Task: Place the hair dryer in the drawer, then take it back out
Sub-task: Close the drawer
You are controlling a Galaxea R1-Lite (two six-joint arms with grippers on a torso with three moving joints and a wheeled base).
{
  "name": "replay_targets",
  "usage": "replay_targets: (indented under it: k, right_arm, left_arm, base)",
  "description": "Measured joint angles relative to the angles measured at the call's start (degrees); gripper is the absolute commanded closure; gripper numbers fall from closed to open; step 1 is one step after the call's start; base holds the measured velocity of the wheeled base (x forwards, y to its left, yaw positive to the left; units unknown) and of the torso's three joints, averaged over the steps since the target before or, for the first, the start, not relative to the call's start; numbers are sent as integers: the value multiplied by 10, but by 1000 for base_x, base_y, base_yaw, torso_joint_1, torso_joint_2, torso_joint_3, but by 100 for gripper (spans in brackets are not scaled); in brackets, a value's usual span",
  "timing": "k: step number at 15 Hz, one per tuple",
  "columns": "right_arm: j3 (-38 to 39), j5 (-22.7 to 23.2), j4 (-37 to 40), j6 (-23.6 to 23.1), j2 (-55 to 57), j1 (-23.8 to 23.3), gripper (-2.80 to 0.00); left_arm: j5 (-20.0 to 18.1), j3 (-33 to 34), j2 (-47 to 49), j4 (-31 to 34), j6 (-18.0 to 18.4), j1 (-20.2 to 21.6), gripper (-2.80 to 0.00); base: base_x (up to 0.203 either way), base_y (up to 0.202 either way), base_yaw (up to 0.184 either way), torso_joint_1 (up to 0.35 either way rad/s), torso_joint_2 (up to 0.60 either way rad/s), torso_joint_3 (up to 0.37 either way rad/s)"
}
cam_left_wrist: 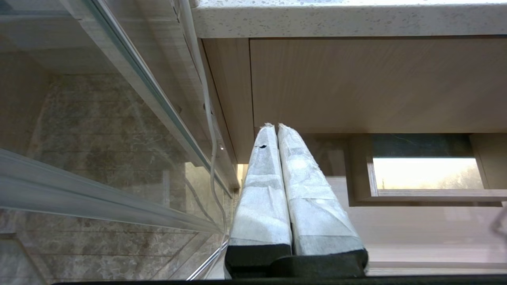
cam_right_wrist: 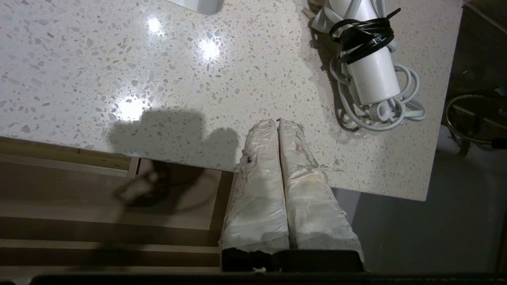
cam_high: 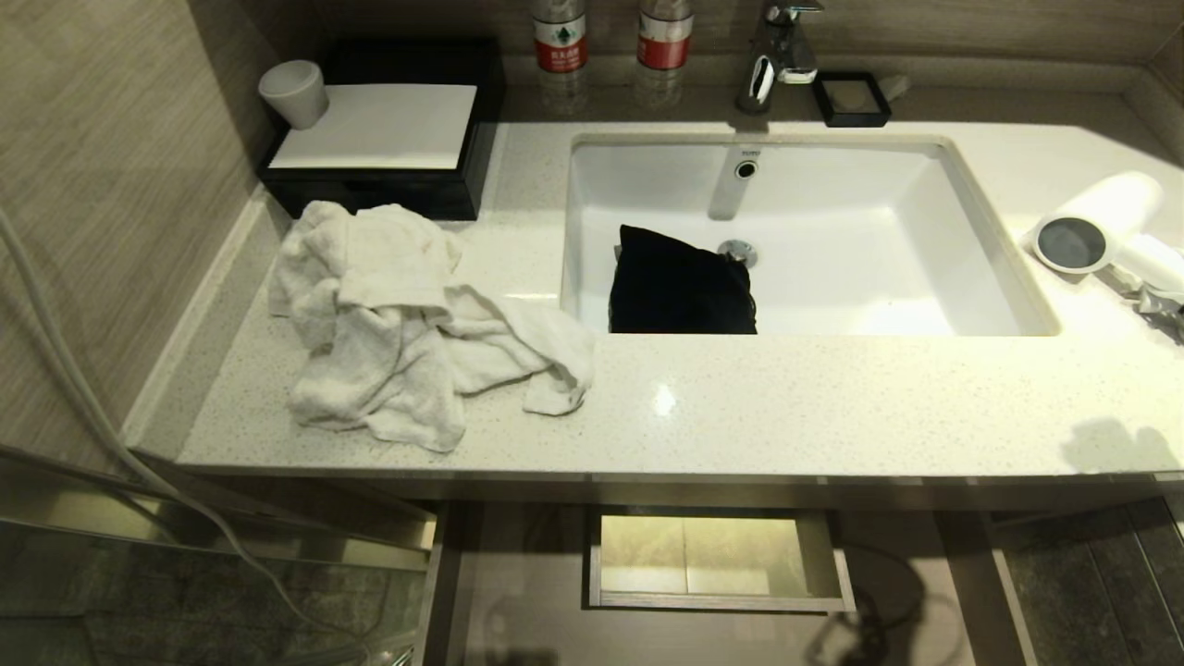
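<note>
head view: speckled countertop [cam_high: 786, 398], hair dryer [cam_high: 1101, 231] beside sink [cam_high: 971, 305]; drawer [cam_high: 518, 592] open; both grippers clenched, empty.

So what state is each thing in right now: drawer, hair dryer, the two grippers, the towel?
Drawer: pulled open, no hair dryer visible inside.
Hair dryer: lying on the counter, cord bundled with a black tie.
Right gripper: shut, holding nothing, above the counter edge.
Left gripper: shut, empty, parked below the counter.
Towel: crumpled on the counter.
</note>
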Motion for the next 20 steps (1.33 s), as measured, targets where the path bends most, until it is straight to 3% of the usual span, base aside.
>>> replay_targets:
  k: [9,20]
  right_arm:
    - [13,2,11,-1,-24,11,0]
    - [47,3,-5,1,-43,17,0]
  left_arm:
    - [0,0,0,0,0,0,0]
    - [0,0,0,0,0,0,0]
  base:
    - [0,0,0,-12,11,-5]
    - [0,0,0,-314,159,-154]
